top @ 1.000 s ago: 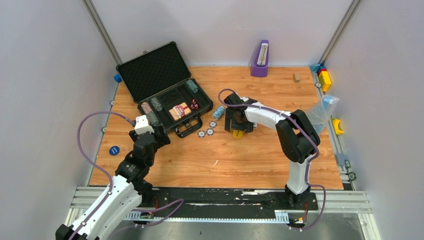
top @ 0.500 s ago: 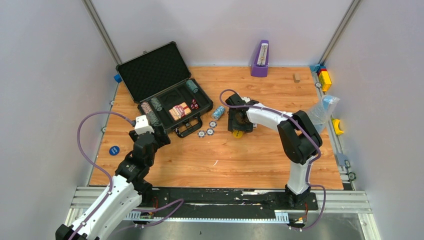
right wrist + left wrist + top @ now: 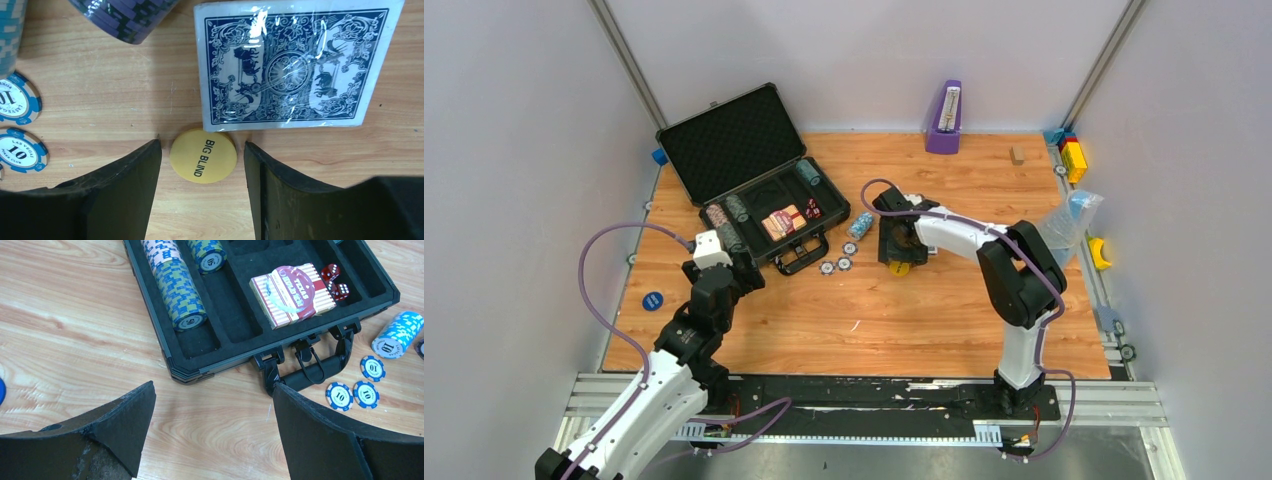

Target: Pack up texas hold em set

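Note:
The dark grey briefcase (image 3: 754, 190) lies open at the back left. In the left wrist view its foam tray (image 3: 240, 335) holds striped chip rolls (image 3: 175, 285), a red card deck (image 3: 292, 294) and red dice (image 3: 336, 282). A blue chip roll (image 3: 397, 335) and loose blue chips (image 3: 352, 392) lie by the handle. My left gripper (image 3: 212, 410) is open and empty just in front of the case. My right gripper (image 3: 202, 145) is open and low over the table, a finger on each side of the yellow BIG BLIND button (image 3: 203, 155). A blue card deck (image 3: 295, 65) and a purple chip roll (image 3: 125, 17) lie just beyond it.
A purple metronome (image 3: 944, 118) stands at the back. Coloured toy blocks (image 3: 1072, 152), a small wooden block (image 3: 1017, 155), a clear plastic bag (image 3: 1069, 215) and a yellow item (image 3: 1100, 252) sit along the right edge. A blue disc (image 3: 653, 299) lies at the left.
My right gripper has closed somewhat around the yellow button. The left arm has not moved.

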### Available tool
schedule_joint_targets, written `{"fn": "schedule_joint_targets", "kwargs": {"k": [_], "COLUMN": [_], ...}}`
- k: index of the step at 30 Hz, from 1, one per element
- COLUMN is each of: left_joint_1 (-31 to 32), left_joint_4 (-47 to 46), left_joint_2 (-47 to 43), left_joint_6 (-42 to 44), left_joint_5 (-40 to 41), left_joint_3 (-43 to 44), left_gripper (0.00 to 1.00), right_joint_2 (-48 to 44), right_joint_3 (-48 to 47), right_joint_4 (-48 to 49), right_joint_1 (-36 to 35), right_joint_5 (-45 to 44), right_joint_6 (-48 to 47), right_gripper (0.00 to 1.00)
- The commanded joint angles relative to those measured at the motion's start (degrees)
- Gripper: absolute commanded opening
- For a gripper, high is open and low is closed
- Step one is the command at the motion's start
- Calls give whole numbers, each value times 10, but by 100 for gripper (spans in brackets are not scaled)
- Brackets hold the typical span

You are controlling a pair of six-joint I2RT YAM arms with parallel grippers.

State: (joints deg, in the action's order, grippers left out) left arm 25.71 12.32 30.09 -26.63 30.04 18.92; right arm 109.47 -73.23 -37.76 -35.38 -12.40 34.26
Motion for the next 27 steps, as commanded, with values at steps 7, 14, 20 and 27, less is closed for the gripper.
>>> {"fn": "schedule_joint_targets", "kwargs": {"k": [7,14,20,27], "left_joint_1": [-3,-3,-3,-3], "left_joint_4": [-13,-12,-13,-13], "left_joint_2": [1,0,0,0], "left_joint_6": [5,5,6,6], "left_joint_5": [3,3,3,3], "left_joint_3": [17,17,17,17], "left_gripper": [95,95,95,95], "right_joint_2": [30,41,23,-47], "right_joint_3": [32,24,13,-33], "right_joint_4": [-34,-37,-51,-89], "right_joint_1": [-21,-19,-22,-51], "right_joint_5": [26,20,15,20], "right_joint_6": [17,16,12,6], "right_gripper": [53,13,0,0]}}
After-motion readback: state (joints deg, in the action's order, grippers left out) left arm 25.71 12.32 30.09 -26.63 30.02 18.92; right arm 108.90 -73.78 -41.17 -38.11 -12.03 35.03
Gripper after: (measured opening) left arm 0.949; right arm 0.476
